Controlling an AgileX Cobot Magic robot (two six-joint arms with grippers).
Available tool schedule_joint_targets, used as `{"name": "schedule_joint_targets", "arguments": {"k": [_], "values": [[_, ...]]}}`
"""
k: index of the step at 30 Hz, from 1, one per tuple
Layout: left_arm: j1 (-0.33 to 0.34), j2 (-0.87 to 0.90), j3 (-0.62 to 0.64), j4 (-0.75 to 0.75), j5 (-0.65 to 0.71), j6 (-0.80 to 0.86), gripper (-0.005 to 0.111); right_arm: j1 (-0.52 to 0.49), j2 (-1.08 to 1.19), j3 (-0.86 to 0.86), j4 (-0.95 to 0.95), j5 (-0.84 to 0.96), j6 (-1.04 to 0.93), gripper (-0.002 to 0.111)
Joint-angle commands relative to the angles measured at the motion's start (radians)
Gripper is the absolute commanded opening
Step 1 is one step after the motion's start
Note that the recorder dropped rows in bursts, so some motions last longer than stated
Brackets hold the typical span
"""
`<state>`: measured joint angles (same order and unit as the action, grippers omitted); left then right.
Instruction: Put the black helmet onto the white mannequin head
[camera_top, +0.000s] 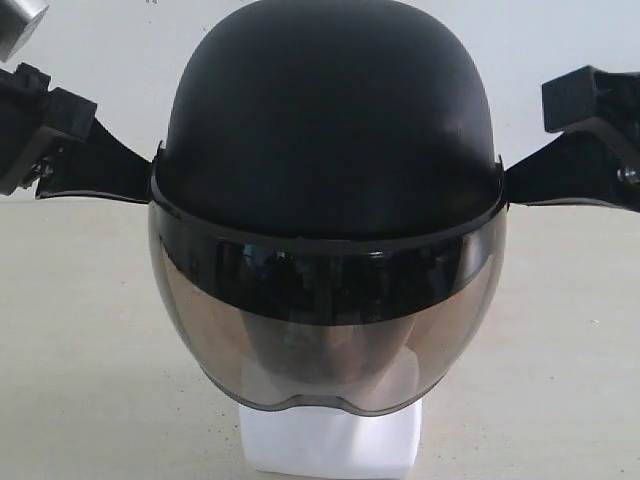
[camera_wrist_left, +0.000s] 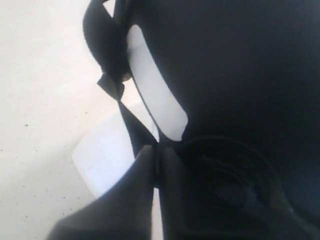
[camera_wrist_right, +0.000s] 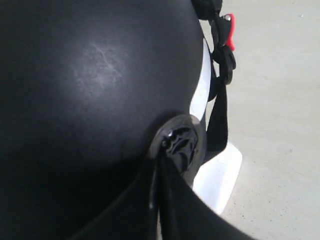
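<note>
Over the white mannequin head (camera_top: 330, 445), the black helmet (camera_top: 330, 110) faces the camera, left gripper (camera_top: 148, 182) and right gripper (camera_top: 508, 185) pinching its sides.

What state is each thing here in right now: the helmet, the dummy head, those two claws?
Head: upright, mostly covered.
Helmet: upright over the head, gripped on both sides.
Visor: down, over the face.
Strap: hanging loose beside the head.
Left gripper: jaws shut on the helmet's edge.
Right gripper: jaws shut on the helmet's edge.
</note>
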<state>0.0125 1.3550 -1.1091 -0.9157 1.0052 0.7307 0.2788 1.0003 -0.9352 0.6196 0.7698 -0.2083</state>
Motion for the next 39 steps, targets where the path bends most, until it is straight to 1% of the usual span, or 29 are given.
{"name": "schedule_joint_targets", "arguments": {"k": [1,8,10,11,14,16,17,19,25,29,35,39], "values": [[-0.005,0.003,0.004,0.020,-0.021,0.005,0.004,0.000,-0.025,-0.006,0.010,0.018,-0.004,0.000],[-0.005,0.022,0.002,0.020,-0.067,0.005,0.004,0.000,-0.097,-0.006,0.010,0.050,0.009,0.000],[0.001,0.029,-0.004,0.081,-0.075,-0.009,0.004,0.000,-0.121,-0.006,-0.004,0.060,0.019,0.000],[0.011,0.025,-0.011,0.134,-0.075,-0.049,0.004,0.000,-0.133,-0.006,-0.028,0.065,0.028,0.000],[0.027,-0.016,-0.011,0.175,-0.086,-0.100,0.004,0.000,-0.169,-0.006,-0.117,0.089,0.063,0.000],[0.017,-0.056,-0.011,0.160,-0.036,-0.112,0.004,0.000,-0.212,-0.006,-0.182,0.098,0.106,0.000],[0.001,-0.084,-0.004,0.144,-0.033,-0.112,0.004,0.000,-0.233,-0.006,-0.191,0.098,0.101,0.000],[-0.021,-0.121,0.003,0.142,-0.043,-0.112,0.004,0.000,-0.265,-0.006,-0.191,0.095,0.095,0.000],[-0.084,-0.201,0.003,0.100,0.018,-0.112,0.004,0.000,-0.302,-0.006,-0.180,0.131,0.095,0.000],[-0.117,-0.247,0.003,0.064,0.022,-0.112,0.004,0.000,-0.303,-0.006,-0.178,0.131,0.095,0.000],[-0.118,-0.266,0.003,-0.055,0.030,-0.112,0.004,0.000,-0.303,-0.006,-0.178,0.131,0.095,0.000],[-0.118,-0.266,0.004,-0.072,0.030,-0.112,0.004,0.000,-0.303,-0.006,-0.178,0.131,0.095,0.000]]}}
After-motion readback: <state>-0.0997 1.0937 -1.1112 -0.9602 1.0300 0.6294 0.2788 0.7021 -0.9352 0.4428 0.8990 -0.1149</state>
